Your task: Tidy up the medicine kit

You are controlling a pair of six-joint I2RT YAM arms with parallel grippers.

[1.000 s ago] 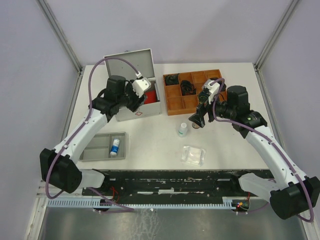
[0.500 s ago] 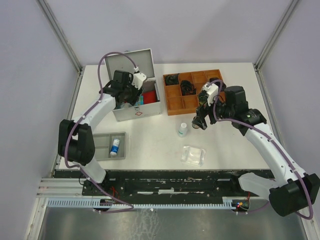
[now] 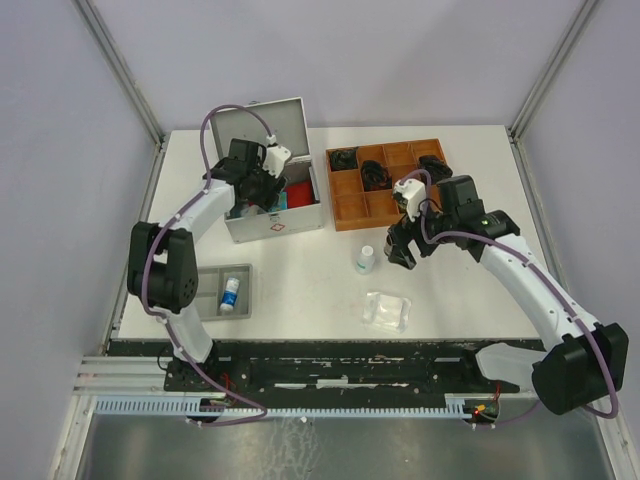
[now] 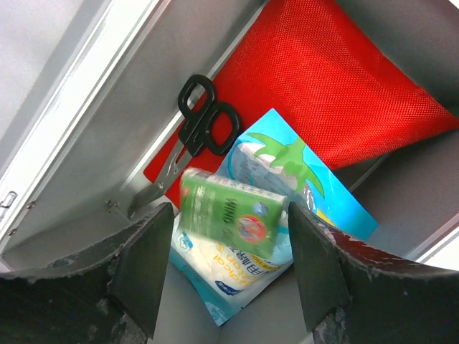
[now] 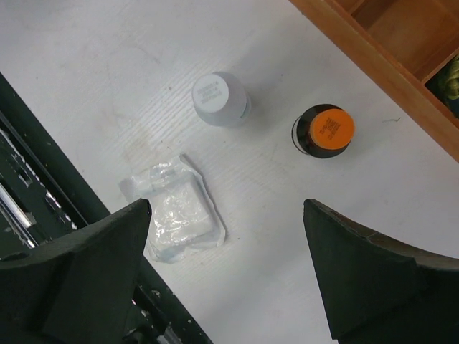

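- Movement is now coming mostly from the right arm. A second ago the left gripper (image 3: 262, 187) was hanging over the medicine kit (image 3: 290, 226). Now it is reaching down inside the open case, which is standing at the far left of the table with its lid up.
- Seen from the left wrist, its fingers are standing fairly wide and easing apart around a green box (image 4: 233, 215). The box is looking slightly blurred above the blue-and-white packets (image 4: 287, 168), and I cannot tell whether the pads are still touching it.
- Black-handled scissors (image 4: 204, 129) and a red pouch (image 4: 337, 79) are lying deeper in the same case.
- By my reading, one more item is going into the kit and a release is probably under way.
- The right gripper (image 5: 226, 208) is hanging wide open and carrying nothing. Over the last second it has been sliding a little away from the wooden tray (image 3: 350, 211) toward the near edge.
- Below it, a white-capped bottle (image 5: 219, 97), an orange-capped jar (image 5: 326, 131) and a clear plastic packet (image 5: 179, 215) are sitting apart from one another on the table.
- Those loose items are probably still waiting to be packed, so the job is looking only partway done.
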